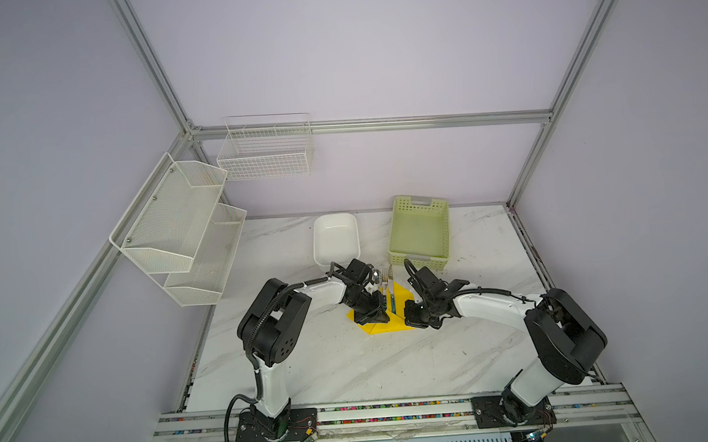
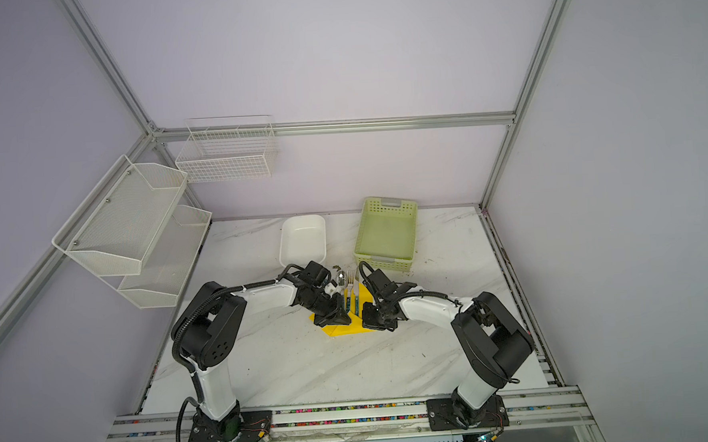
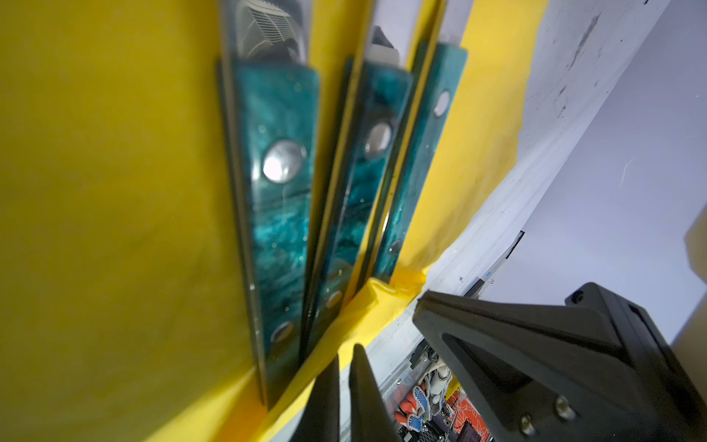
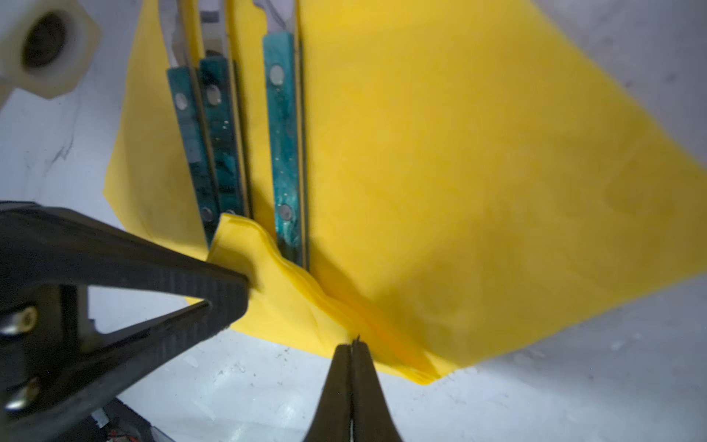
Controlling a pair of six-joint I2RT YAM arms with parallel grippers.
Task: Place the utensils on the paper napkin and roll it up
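Left gripper point(image 4: 239, 291) is pinched on the lifted edge of the paper napkin point(image 4: 459, 191). Right gripper point(image 4: 352, 346) is squeezed shut, tips touching that edge. Utensils point(image 4: 284, 153) lie side by side on it.

The paper napkin point(image 1: 391, 326) lies on the desk point(image 1: 351, 367), between the 2 claws. The 3 utensils point(image 1: 391, 288) lie on it side by side, handles toward the robot, heads reaching past its far edge. A flap of its near side is folded over the handle ends. The left claw point(image 1: 382, 317) touches this flap from the left; the right claw point(image 1: 408, 315) is at the near edge, right of it. Behind the napkin stand a dish point(image 1: 336, 239) at the left and a basket point(image 1: 419, 262) at the right. A rack point(image 1: 178, 227) hangs on the left wall.
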